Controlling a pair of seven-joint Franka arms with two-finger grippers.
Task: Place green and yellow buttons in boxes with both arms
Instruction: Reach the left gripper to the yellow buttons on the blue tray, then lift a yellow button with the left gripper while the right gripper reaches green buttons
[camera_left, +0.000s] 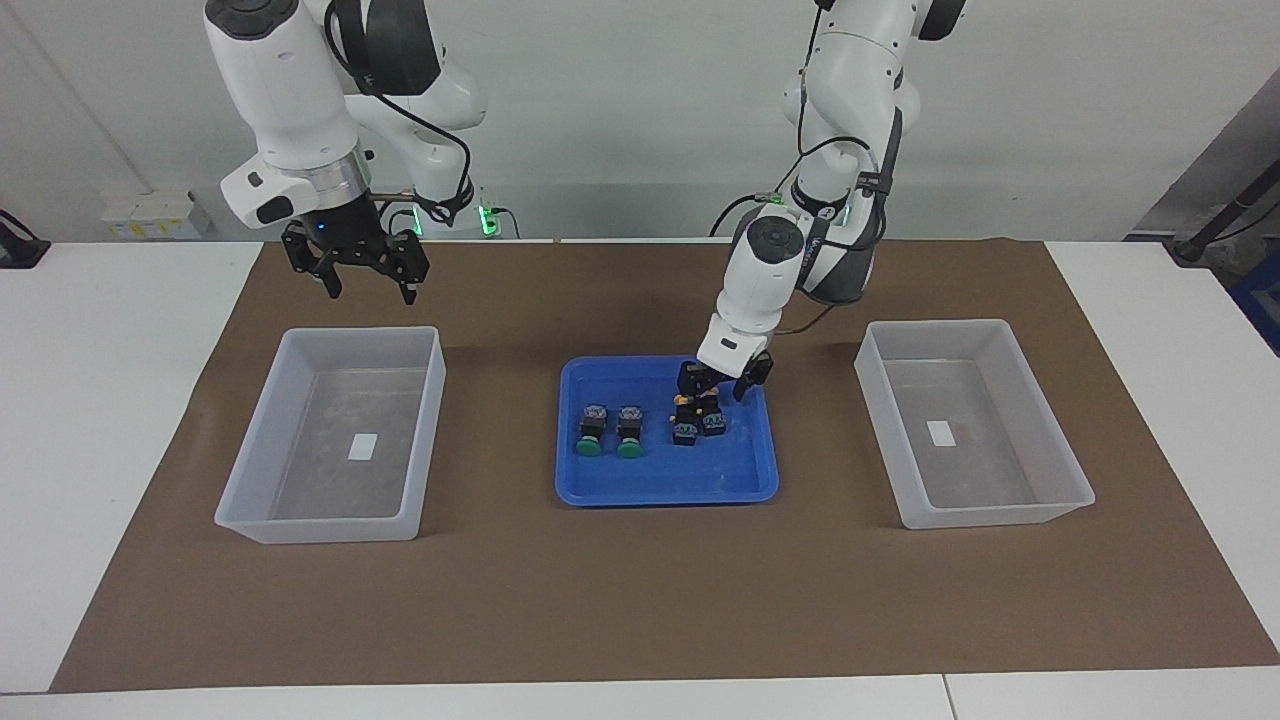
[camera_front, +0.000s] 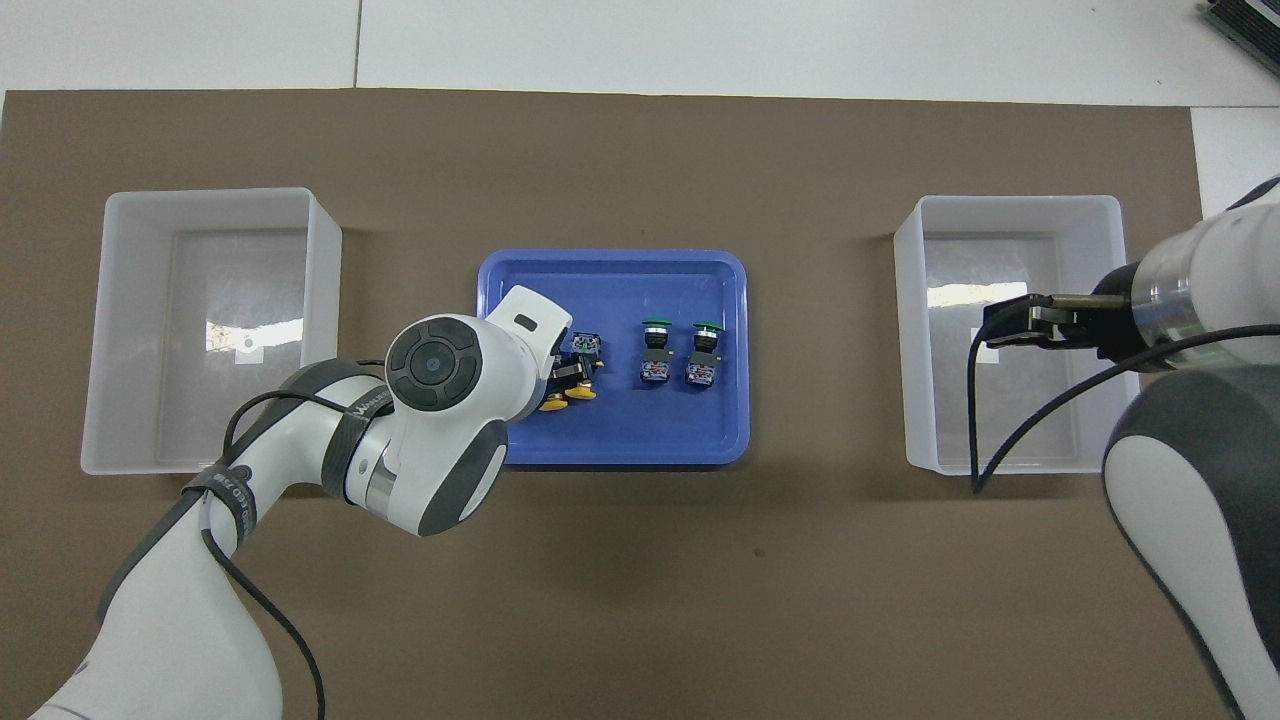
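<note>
Blue tray (camera_left: 600, 490), mid-table: two green buttons (camera_left: 610, 430), two yellow buttons (camera_left: 697, 420). Boxes (camera_left: 330, 510) at either end.

Left gripper (camera_left: 722, 385) – fingers spread, low over yellow pair.

Right gripper (camera_left: 360, 275) – spread, waiting above box.

Buttons likely light, rigid, smooth; best pinched across black body.

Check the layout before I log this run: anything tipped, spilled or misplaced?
Nothing stands out. All four buttons lie in the blue tray, both boxes sit upright, the left gripper is down at the yellow buttons, and the right gripper waits.
</note>
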